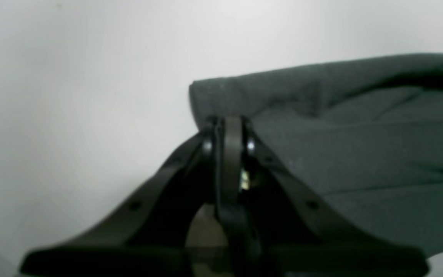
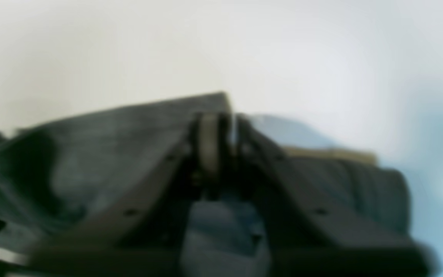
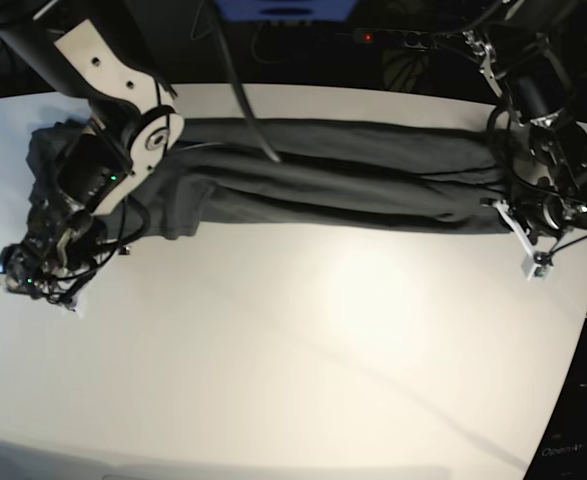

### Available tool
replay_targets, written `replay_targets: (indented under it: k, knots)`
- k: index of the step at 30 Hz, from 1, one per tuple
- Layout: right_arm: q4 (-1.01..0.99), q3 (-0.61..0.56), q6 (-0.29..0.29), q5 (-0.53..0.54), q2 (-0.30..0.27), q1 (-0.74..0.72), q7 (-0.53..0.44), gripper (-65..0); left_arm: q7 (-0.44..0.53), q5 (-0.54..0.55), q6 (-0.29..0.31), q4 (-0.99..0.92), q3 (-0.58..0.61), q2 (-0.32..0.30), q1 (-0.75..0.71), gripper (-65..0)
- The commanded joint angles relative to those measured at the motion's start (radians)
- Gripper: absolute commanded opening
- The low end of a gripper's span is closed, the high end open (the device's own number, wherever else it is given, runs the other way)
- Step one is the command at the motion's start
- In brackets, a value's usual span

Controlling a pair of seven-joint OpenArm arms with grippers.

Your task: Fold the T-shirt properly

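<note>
Garment: the plain dark grey short-sleeved T-shirt [image 3: 333, 175] of soft wrinkled cloth lay as a long band across the far half of the white table [image 3: 303, 370], already folded lengthwise, I judged.
Left gripper [image 1: 231, 127]: I saw its black jaws pressed together on a corner of the cloth, at the band's end on the base view's right.
Right gripper [image 2: 221, 123]: the wrist view was blurred, but its jaws were still closing on the hem at the other end, where the cloth sat bunched.
Risk, slip: I judged a thin pinch on soft fabric could pull free if the arms drew apart too hard.
Risk, sag: uneven lifting might have let the middle droop and undo the lengthwise fold.
Risk, bunching: the crumpled end could have folded in crooked.
</note>
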State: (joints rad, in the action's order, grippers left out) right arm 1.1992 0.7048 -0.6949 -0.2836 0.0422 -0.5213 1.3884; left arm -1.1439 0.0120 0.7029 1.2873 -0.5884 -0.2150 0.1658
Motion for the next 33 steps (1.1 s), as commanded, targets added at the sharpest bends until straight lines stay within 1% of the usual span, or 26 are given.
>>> replay_targets:
  k: [1, 3, 13, 17, 21, 22, 23, 24, 27, 29, 31, 33]
  knots:
    - [0.014, -0.004, -0.003, 0.004, -0.009, -0.029, 0.008, -65.0, -0.035, -0.039, -0.005, 0.002, -0.003, -0.002, 0.002, -62.8]
    - [0.014, -0.004, -0.003, 0.004, -0.008, -0.029, 0.008, -64.1, -0.035, -0.042, -0.005, 0.002, -0.003, 0.002, 0.002, -62.8]
    - [0.021, -0.014, -0.003, 0.004, -0.017, -0.032, 0.008, -64.4, -0.035, -0.042, -0.005, 0.002, -0.002, 0.002, 0.002, -62.8]
    - [0.02, -0.04, -0.003, 0.001, -0.029, -0.033, 0.008, -64.3, -0.035, -0.042, -0.005, 0.002, -0.002, 0.002, 0.002, -62.8]
    - [0.021, -0.04, -0.003, 0.001, -0.041, -0.035, 0.008, -63.5, -0.035, -0.042, -0.005, 0.002, -0.002, 0.002, 0.002, -62.8]
    - [0.021, -0.04, -0.003, 0.001, -0.041, -0.035, 0.008, -61.8, -0.035, -0.042, -0.005, 0.002, -0.002, 0.002, 0.002, -62.8]
    - [0.021, -0.035, -0.003, 0.002, -0.041, -0.035, 0.008, -58.5, -0.034, -0.042, -0.005, 0.002, -0.002, 0.002, 0.001, -62.8]
    - [0.021, -0.033, -0.003, 0.002, -0.043, -0.035, 0.008, -54.1, -0.032, -0.042, -0.005, 0.002, -0.002, 0.002, -0.001, -62.8]
    - [0.021, -0.026, -0.003, 0.002, -0.043, -0.03, 0.008, -38.0, -0.035, -0.042, -0.005, 0.002, -0.002, 0.002, -0.001, -62.8]
    - [0.017, 0.006, -0.003, 0.004, -0.038, -0.029, 0.008, -30.9, -0.035, -0.042, -0.005, 0.002, -0.002, 0.001, -0.001, -62.8]
    - [0.015, 0.052, -0.003, 0.004, -0.035, -0.029, 0.008, -26.8, -0.035, -0.042, -0.005, 0.002, -0.002, 0.001, -0.002, -62.8]
    - [0.015, 0.082, -0.003, 0.004, -0.035, -0.03, 0.008, -25.7, -0.035, -0.042, -0.005, 0.002, -0.002, 0.001, -0.002, -62.8]
